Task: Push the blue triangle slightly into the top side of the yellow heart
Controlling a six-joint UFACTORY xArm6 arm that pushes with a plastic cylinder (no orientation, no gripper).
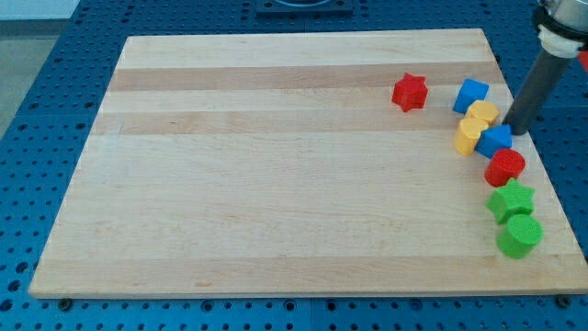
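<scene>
Near to far: green cylinder (519, 236), green star (511, 199), red block (504, 167), then blue triangle (495, 140) touching yellow heart (470, 135), my tip (514, 131), bare rod holding nothing, just right of it for pushing.

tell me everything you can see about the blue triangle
The blue triangle is a small, solid, matte block lying flat near the wooden board's right edge. Its left side touches the yellow heart; the red block sits against it below. My tip stands just at its upper right, at or nearly touching it.
</scene>
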